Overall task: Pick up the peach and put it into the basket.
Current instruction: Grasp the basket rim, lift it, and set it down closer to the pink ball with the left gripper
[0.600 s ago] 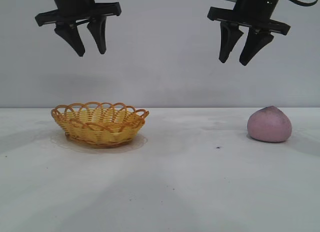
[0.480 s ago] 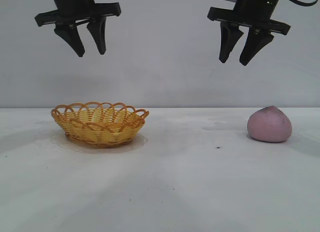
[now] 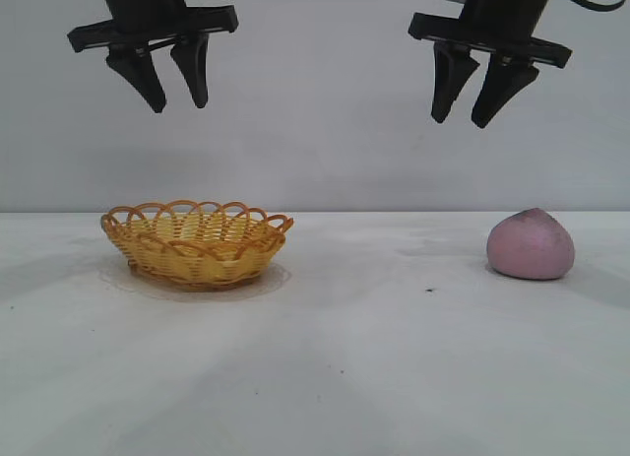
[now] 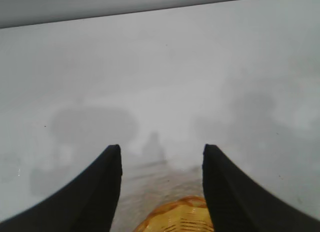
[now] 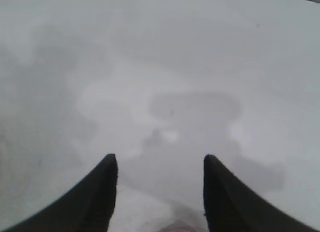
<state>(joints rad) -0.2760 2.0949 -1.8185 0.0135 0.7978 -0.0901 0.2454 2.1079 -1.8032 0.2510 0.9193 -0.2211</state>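
Peach at rest on desk, both end effectors raised.

The peach (image 3: pixel 531 244) sits on the white desk (image 3: pixel 354 358), well apart from the wicker basket (image 3: pixel 196 243). The right end effector (image 3: pixel 472 109) hangs high above the peach, fingers parted, empty. The left end effector (image 3: pixel 178 97) hangs above the basket, fingers parted, empty.

One peach (image 3: pixel 531 244) and one wicker basket (image 3: pixel 196 243) sit on a single white worktop (image 3: pixel 354 358). Two grippers hang above, left gripper (image 3: pixel 175 94) and right gripper (image 3: pixel 463 113), each showing two dark fingers (image 3: pixel 148 79).
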